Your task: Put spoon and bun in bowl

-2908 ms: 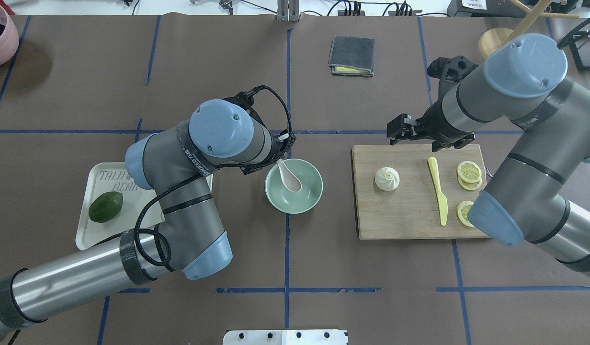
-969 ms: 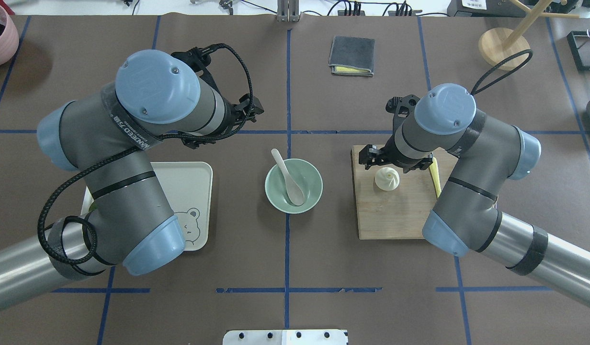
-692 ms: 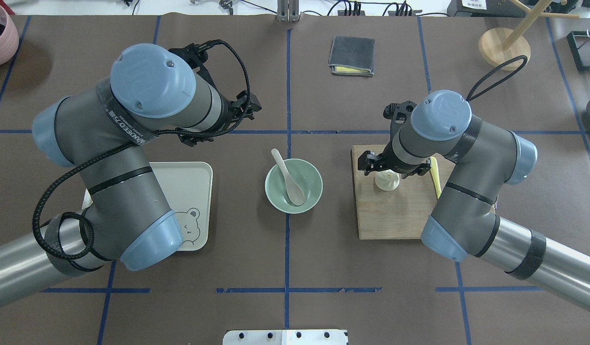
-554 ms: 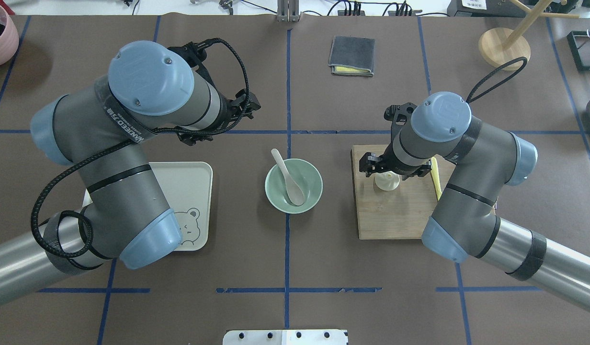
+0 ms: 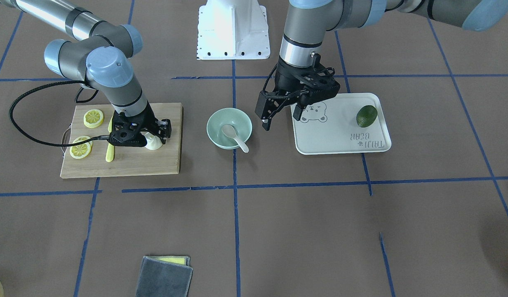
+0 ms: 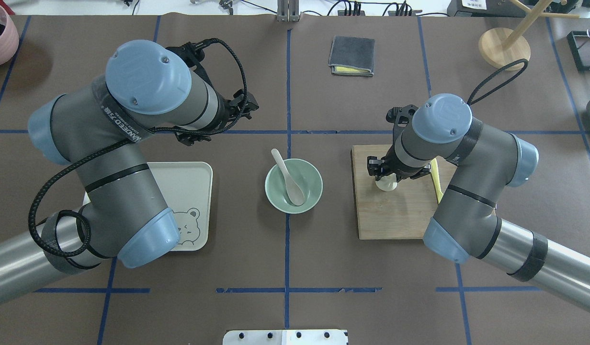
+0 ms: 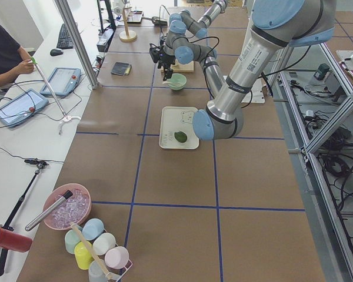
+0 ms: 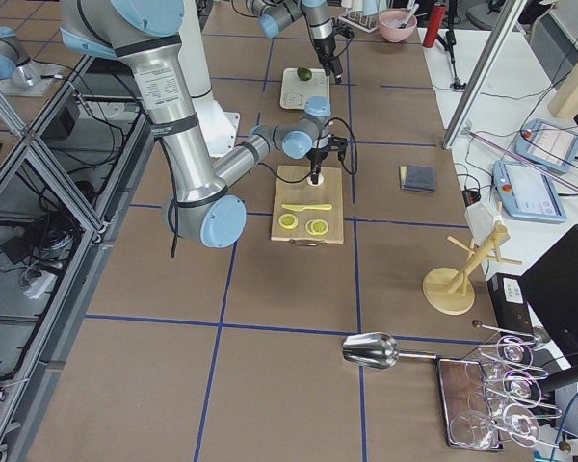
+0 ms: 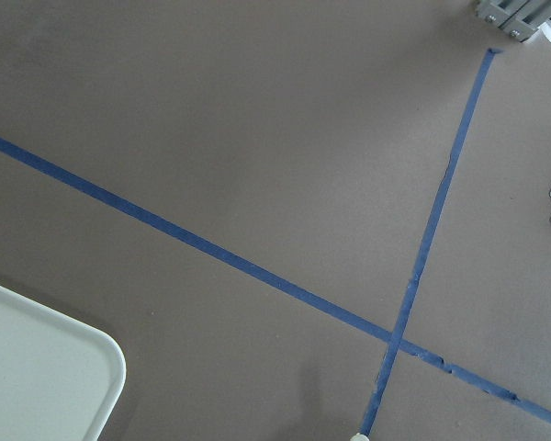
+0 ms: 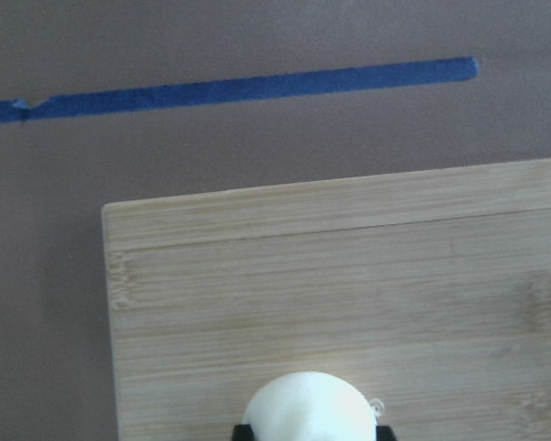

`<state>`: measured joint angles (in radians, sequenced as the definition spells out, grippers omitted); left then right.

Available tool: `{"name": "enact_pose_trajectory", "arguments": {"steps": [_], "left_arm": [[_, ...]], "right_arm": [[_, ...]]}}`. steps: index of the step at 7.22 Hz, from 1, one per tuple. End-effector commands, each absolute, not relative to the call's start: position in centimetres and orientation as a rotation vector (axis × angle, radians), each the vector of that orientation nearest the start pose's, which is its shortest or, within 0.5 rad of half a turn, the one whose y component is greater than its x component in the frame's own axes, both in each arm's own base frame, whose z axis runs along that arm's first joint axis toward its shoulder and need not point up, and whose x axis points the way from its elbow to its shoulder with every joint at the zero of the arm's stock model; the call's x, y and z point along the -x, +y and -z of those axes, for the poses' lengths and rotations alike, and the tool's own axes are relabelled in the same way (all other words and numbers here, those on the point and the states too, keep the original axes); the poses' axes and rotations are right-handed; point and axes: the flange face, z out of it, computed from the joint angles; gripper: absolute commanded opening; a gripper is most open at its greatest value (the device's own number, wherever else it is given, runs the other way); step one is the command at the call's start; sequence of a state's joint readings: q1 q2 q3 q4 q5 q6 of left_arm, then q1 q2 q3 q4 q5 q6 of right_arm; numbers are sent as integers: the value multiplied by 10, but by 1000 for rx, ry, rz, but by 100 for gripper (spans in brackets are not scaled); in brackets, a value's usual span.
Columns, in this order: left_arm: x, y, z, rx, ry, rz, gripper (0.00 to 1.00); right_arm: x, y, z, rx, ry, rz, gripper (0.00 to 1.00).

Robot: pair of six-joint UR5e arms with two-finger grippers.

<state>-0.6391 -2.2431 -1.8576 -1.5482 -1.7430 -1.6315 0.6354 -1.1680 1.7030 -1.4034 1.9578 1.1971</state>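
Observation:
The pale green bowl [image 6: 314, 191] stands at the table's middle with the white spoon [image 6: 288, 177] lying in it, its handle over the far rim. The bowl [image 5: 215, 134] and spoon [image 5: 233, 136] also show in the front view. The white bun [image 6: 387, 185] sits on the wooden board [image 6: 395, 215]. My right gripper [image 6: 387, 178] is lowered around the bun, and in the right wrist view the bun [image 10: 308, 404] sits between the two pads, touched on both sides. My left gripper [image 5: 281, 117] hangs open and empty between the bowl and the tray.
A yellow knife [image 5: 109, 152] and lemon slices [image 5: 93, 118] lie on the board behind the right gripper. The white bear tray [image 5: 340, 140] holds a green fruit [image 5: 366, 116]. A folded grey cloth [image 6: 352, 55] lies at the far side.
My left arm let go of the spoon in the bowl and drew back toward the tray. My right gripper came down over the bun and closed in on it.

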Motion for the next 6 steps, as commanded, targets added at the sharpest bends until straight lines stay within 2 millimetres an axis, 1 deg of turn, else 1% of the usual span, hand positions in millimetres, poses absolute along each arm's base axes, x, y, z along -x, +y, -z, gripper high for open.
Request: {"name": "enact_pose_trajectory", "arguments": {"steps": [1,2,3,4,5,6], "left_arm": [[-413,-478,-160,-142,926,514,100],[-386,-494,-174,-170,890,491,100],[-363,-502,-186,-212,867,437,100],[-337,-509,-210,-239,824,388,100],[-306,-520,-234,-277,776,342,100],[-273,-518,-273,-309,708,248,100]], "right_arm": [[454,-457,-351,-18,-803,-110,0],[443,-455,-329,-44,-841,-108,0],[430,-455,-306,-76,-882,-108,0],[427,-458,-275,-112,-930,-100,0],[432,-460,-241,-144,-978,-87,0],[442,-462,-215,-164,-1007,-71,0]]}}
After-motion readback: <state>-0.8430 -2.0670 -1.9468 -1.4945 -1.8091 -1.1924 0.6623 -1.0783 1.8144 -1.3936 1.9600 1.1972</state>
